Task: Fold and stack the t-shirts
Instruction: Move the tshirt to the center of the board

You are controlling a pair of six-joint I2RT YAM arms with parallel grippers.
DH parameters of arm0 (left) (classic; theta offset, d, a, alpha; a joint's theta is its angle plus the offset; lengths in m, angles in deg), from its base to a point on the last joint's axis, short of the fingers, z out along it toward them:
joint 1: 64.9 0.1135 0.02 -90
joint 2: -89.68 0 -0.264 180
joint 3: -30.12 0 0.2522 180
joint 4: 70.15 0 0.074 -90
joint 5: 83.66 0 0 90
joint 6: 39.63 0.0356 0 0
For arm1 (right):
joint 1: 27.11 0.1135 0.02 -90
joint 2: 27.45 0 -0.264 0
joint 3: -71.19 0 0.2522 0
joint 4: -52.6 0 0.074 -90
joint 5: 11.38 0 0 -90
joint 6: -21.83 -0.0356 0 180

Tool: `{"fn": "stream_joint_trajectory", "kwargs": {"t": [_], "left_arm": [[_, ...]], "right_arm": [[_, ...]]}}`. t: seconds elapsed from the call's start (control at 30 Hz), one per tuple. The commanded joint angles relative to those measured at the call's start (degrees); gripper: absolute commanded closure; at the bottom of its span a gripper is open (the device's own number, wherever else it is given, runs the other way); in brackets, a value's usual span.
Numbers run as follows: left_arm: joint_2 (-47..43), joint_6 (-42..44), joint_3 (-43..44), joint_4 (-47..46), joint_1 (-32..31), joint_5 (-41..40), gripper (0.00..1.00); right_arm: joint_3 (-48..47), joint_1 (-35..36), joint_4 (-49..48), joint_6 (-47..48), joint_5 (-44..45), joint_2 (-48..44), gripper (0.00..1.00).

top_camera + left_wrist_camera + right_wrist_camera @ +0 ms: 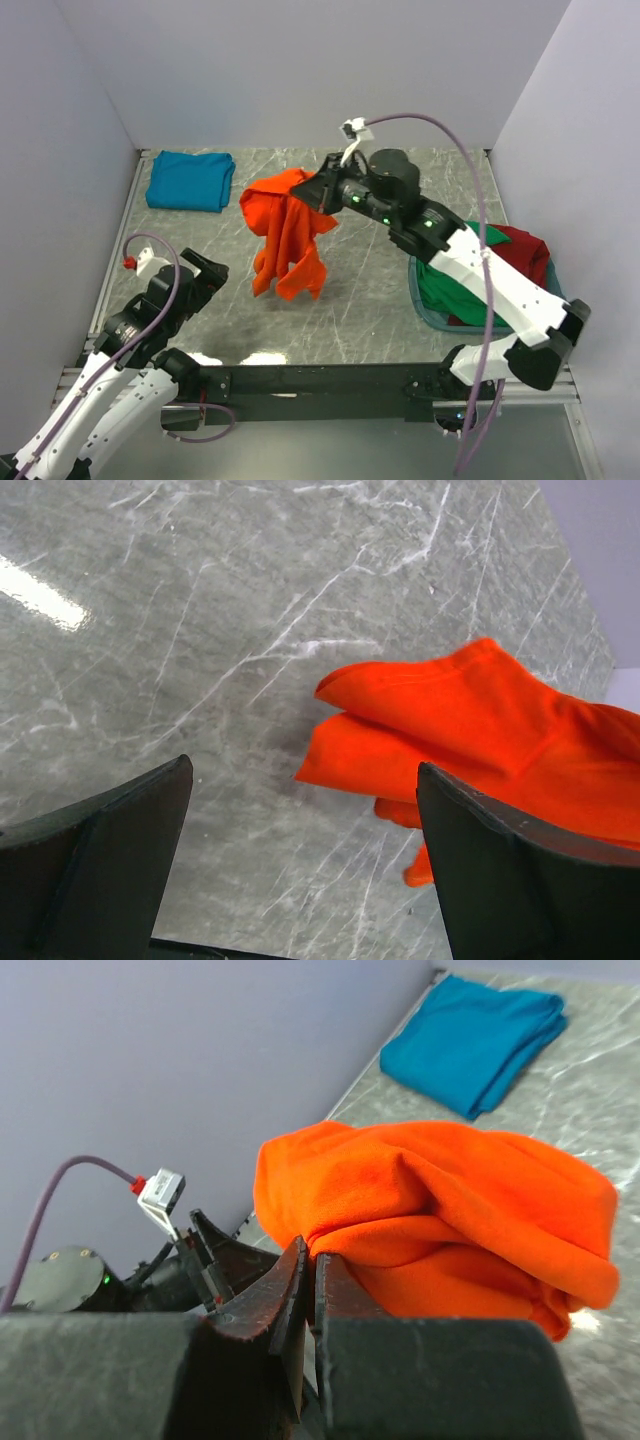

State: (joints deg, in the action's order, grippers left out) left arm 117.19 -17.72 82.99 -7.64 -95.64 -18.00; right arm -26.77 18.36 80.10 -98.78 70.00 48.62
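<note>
The orange shirt (pixel 287 232) hangs in the middle of the picture, pinched at its top by the right gripper (pixel 318 188). The folded teal shirt (pixel 190 180) lies upper left. The green shirt (pixel 450 285) and red shirt (pixel 525 255) sit in the basket (pixel 424 308) at the right. The left gripper (pixel 208 272), lower left, is spread wide, holding nothing.

Right tool (pixel 312 1272) at 6 o'clock, dark fingers (pixel 268 1305) pressed together on a fold of the bunched orange t-shirt (pixel 440 1210) at centre, folded teal t-shirt (pixel 475 1035) at 1 o'clock on the grey marbled counter (pixel 595 1090), left arm (pixel 60 1282) with white connector (pixel 160 1192) and purple cable (pixel 60 1185) at 8 o'clock
</note>
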Motion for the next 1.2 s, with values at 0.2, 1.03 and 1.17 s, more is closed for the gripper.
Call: {"fn": "stream_joint_trajectory", "kwargs": {"t": [0.2,1.03,1.17], "left_arm": [[0.4,-2.4,0.1,2.4,-0.2,-1.0,0.0],[16.3,5.0,-11.2,-22.6,-0.2,19.8,0.01],[18.3,5.9,-14.4,-27.5,-0.2,23.9,0.04]], "right_arm": [[6.3,-0.7,-5.6,-4.5,8.5,3.8,1.0],[29.3,-13.3,8.0,-8.2,24.3,-2.0,0.15],[31.0,-13.3,7.3,-6.4,23.9,-6.4,0.13]]}}
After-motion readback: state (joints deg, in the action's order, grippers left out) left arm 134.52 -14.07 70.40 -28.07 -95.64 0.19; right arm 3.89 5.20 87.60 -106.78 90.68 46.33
